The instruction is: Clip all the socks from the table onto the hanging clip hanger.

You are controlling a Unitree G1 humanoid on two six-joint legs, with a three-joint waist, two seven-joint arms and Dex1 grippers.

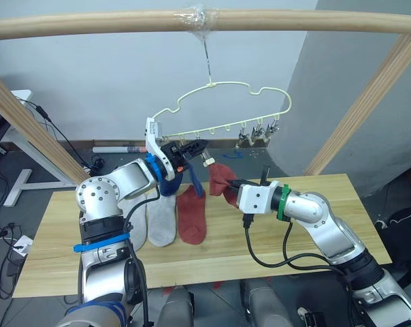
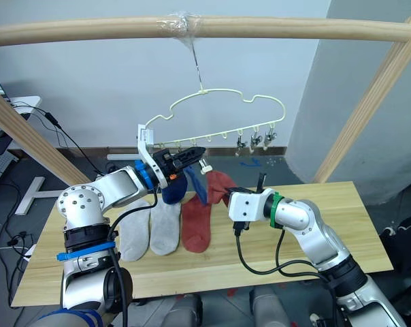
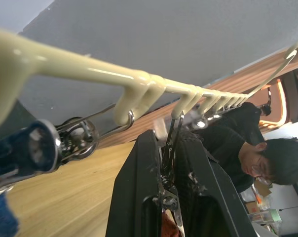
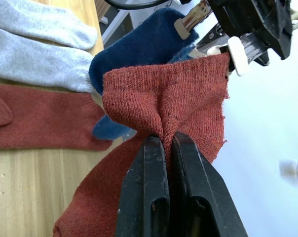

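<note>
Fingers: right gripper [image 4: 161, 148] pinches rust sock [image 4: 173, 94] | left gripper [image 3: 169, 163] squeezes clip [image 3: 171, 143] | blue socks [image 4: 139, 49] crowd behind

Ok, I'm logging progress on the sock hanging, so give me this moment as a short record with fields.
left gripper: shut on a metal clip of the clip hanger
right gripper: shut on a rust red sock, raised to that clip
blue socks: hanging from clips
on table: two light grey socks, one rust red sock
background: a person
</note>
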